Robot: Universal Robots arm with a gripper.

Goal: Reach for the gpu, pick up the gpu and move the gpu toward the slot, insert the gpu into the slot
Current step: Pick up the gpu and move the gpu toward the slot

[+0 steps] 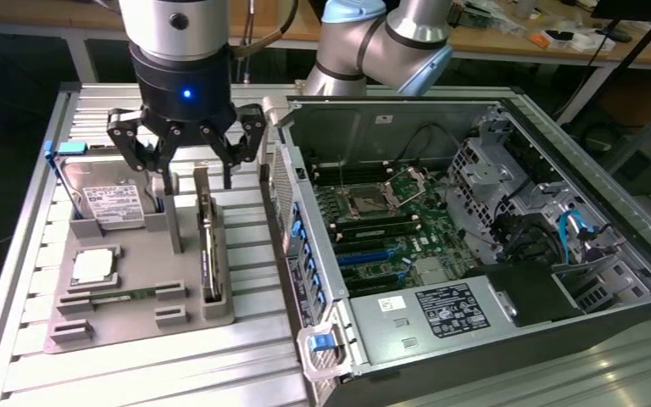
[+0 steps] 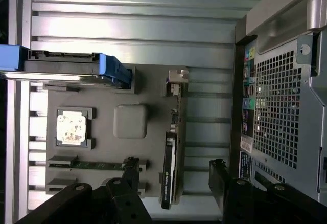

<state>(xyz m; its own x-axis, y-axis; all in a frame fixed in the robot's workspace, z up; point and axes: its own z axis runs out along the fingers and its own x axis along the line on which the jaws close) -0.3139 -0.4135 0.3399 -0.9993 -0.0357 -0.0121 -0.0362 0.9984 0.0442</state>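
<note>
Fingertips (image 2: 130,169) sit closest in the wrist view, spread wide, with the gpu (image 2: 172,147) between them in that picture. You get the height from the exterior view: the gripper (image 1: 186,148) hangs straight down from a vertical wrist, over the far end of the grey fixture (image 1: 133,320). The gpu stands on edge there, its long axis parallel to the case (image 1: 393,127) wall. Farther off, inside the case, note the blue slot (image 1: 373,248).

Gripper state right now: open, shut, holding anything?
Gripper: open, holding nothing, poised over the gpu, which stands edge-on in the grey tray.
</note>
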